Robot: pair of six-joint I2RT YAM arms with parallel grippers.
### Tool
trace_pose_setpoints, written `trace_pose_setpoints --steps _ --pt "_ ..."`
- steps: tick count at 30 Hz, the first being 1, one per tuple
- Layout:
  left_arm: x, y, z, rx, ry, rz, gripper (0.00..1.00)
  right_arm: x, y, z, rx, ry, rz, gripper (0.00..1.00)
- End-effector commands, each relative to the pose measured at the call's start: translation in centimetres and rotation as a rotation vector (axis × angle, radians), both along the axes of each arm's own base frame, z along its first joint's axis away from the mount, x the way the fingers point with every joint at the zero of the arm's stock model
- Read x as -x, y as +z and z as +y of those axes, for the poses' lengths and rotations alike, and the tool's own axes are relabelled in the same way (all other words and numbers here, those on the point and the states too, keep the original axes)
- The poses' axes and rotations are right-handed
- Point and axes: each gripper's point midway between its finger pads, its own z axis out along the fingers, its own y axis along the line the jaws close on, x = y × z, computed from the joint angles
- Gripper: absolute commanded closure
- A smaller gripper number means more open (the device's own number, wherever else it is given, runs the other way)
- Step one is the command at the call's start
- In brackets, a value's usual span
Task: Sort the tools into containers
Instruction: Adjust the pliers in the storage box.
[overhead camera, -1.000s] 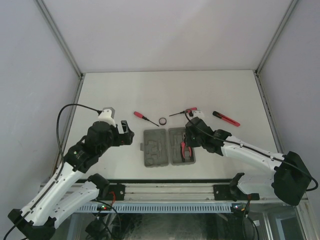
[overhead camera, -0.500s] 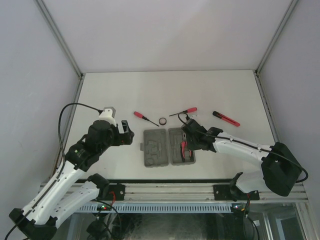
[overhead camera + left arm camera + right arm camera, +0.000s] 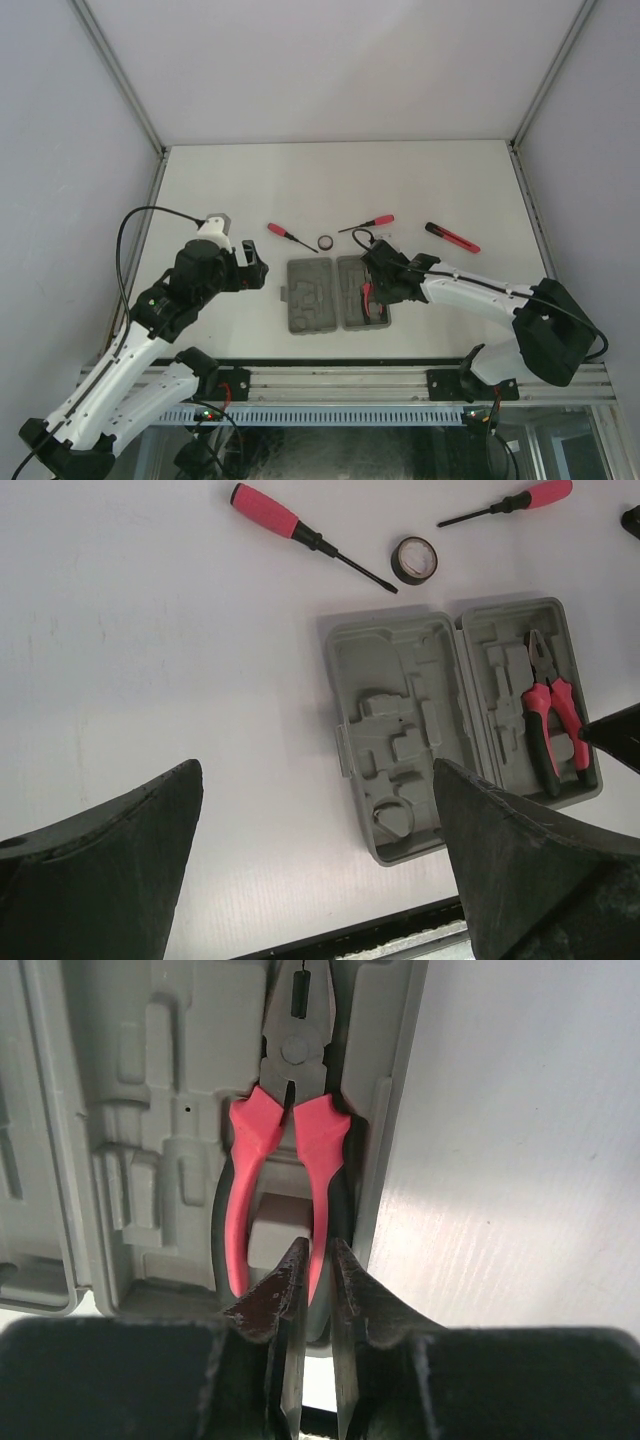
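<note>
Grey case (image 3: 312,296) lies open on the bench (image 3: 220,190). Only the pliers (image 3: 290,1130) sit in it, with the right hand (image 3: 315,1260) nearly closed at one handle. The left hand (image 3: 254,272) hangs wide open. Two screwdrivers (image 3: 291,236) (image 3: 367,224), ring (image 3: 326,242) and stick tool (image 3: 452,237) lie outside, unsorted.

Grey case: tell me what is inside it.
The pliers lie in a moulded recess in the right half of the grey case; the other recesses show bare. The right gripper is nearly closed at one handle, covering that handle's end and the recess under it.
</note>
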Motion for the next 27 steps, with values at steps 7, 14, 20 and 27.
trace_pose_setpoints --steps 7,14,20,27 --pt "-0.5 1.5 -0.2 0.028 -0.013 -0.047 0.00 -0.9 0.4 0.6 -0.004 0.005 0.003 0.90" --pt "-0.5 1.5 -0.2 0.030 -0.014 -0.045 0.00 -0.1 -0.6 0.8 0.006 0.028 0.065 0.92" --pt "-0.5 1.5 -0.3 0.035 -0.021 -0.048 0.00 1.1 -1.8 0.9 0.015 0.046 0.141 0.95" --pt "-0.5 1.6 -0.5 0.046 -0.032 -0.051 0.00 2.0 -3.8 0.0 0.085 0.038 0.209 0.98"
